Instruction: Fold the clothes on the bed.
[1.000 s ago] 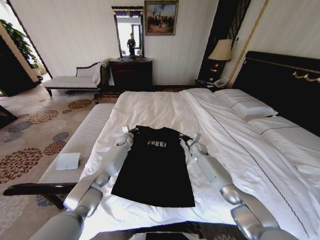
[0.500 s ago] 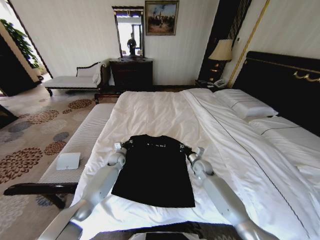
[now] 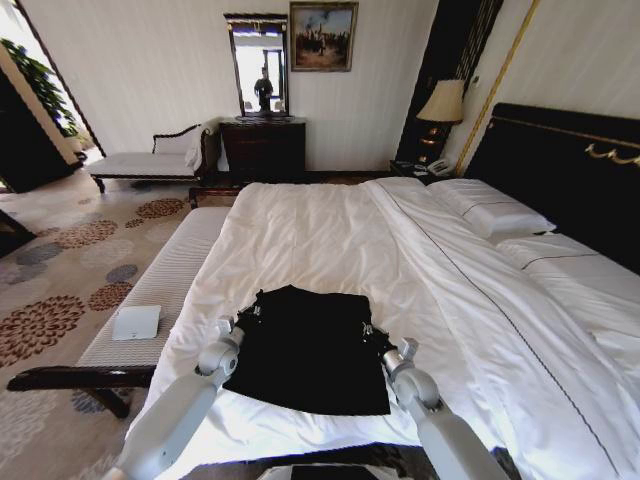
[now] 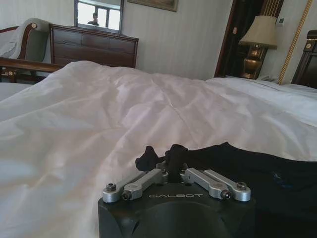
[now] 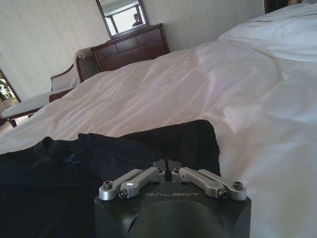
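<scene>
White bedding covers the single bed (image 3: 330, 225), which fills the middle and right of the head view, two pillows side by side toward its right edge. Below centre lies the one black T-shirt (image 3: 310, 350), its far edge doubled over so that no lettering shows. It looks light, limp and quick to crease; such cloth should drag easily over the smooth duvet and sag wherever it is unsupported. The best holds are judged to be the two corners of the folded edge, pinched evenly so the fold stays square. Two grippers are at work. The left gripper (image 3: 243, 318) sits at the shirt's left corner, its fingers closed on a small bunch of black cloth in the left wrist view (image 4: 173, 161). The right gripper (image 3: 372, 335) sits at the right corner, fingers drawn together on the fabric's edge (image 5: 167, 166).
</scene>
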Robot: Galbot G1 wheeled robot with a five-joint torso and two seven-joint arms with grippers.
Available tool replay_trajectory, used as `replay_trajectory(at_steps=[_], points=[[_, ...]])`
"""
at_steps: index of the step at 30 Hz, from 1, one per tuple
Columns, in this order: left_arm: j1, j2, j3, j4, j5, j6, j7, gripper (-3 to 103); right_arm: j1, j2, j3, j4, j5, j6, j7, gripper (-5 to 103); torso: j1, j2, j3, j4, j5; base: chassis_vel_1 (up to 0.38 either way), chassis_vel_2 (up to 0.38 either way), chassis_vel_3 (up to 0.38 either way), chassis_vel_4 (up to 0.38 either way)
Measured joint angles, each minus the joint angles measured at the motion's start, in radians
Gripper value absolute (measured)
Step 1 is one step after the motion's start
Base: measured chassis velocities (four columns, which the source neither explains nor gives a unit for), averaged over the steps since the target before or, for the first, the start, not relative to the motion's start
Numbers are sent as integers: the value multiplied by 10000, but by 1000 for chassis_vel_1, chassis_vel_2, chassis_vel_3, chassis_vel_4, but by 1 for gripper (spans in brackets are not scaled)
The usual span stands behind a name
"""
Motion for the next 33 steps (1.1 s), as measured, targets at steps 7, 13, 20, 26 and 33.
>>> replay_trajectory(at_steps=[7,13,20,26,33], points=[[522,283,-269,-422,-14,-209,18,3,-859,94,250,695,-250,95,-66,1,2,-3,2,-1,1,0,0,0,0],[1249,335,-599,-988,-17,-318,16,3,-1522,196,531,1132,-306,209,-97,1,2,-2,1,1,0,0,0,0,0],[2402,252,-987,-1685,297,-432,14,3,-2418,160,935,1372,-511,546,-247,1,1,-2,2,1,2,0,0,0,0],[2897,246,-1236,-1915,472,-570,25,3,-3043,240,1119,1676,-636,704,-314,1,2,-3,2,1,2,0,0,0,0],[3347,222,-1259,-2151,877,-682,8,3,-3876,509,1321,2182,-894,856,-383,1,1,-2,1,1,3,0,0,0,0]])
